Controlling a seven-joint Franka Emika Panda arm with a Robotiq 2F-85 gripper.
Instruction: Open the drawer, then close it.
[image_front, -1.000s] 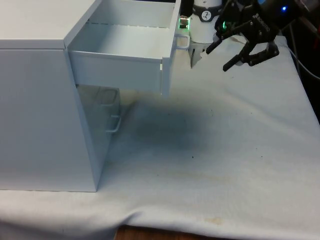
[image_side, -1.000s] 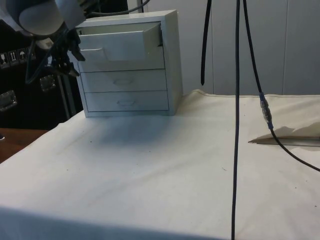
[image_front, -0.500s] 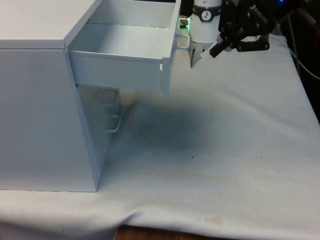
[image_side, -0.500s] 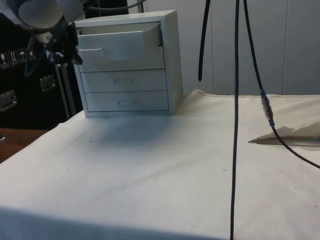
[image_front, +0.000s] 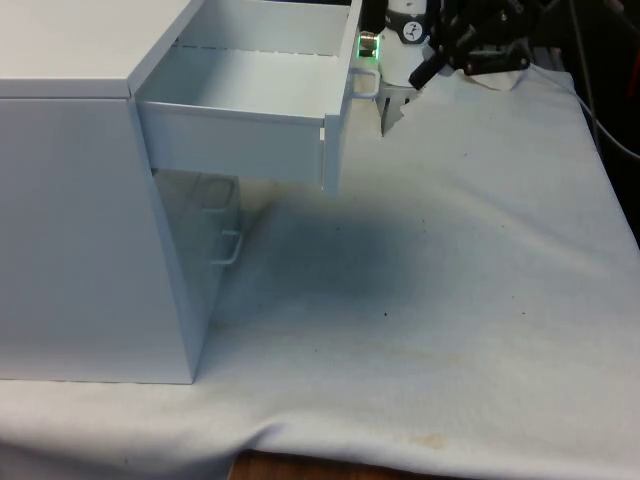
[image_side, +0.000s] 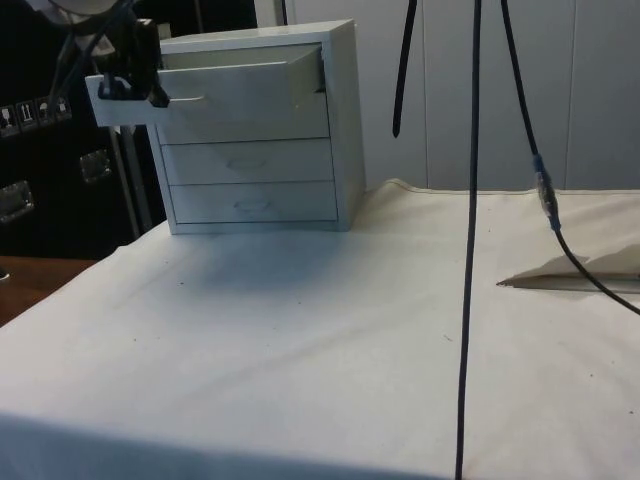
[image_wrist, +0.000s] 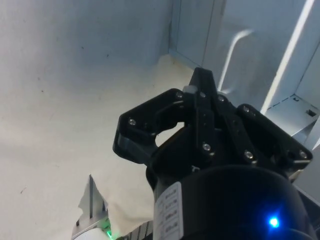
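White all over, the chest of drawers anchors the front view, its top drawer pulled well out over the tabletop. We've got the end effector beyond the drawer's front panel, to the front view's right of the drawer handle and near it, not touching. So the drawer lies towards the front view's left of the end effector, and its travel runs straight back into the chest. We judge a push on the panel comes next. Part of the end effector is cut off at the frame edge here.

Over to the side view: the chest faces us, the top drawer sticking out, and the end effector sits right at the drawer's outer end. Contact is hard to call from here.

Wrist view now: the end effector has its fingers pinched together on nothing. A handle on a white drawer front shows past the tips, apart from them.
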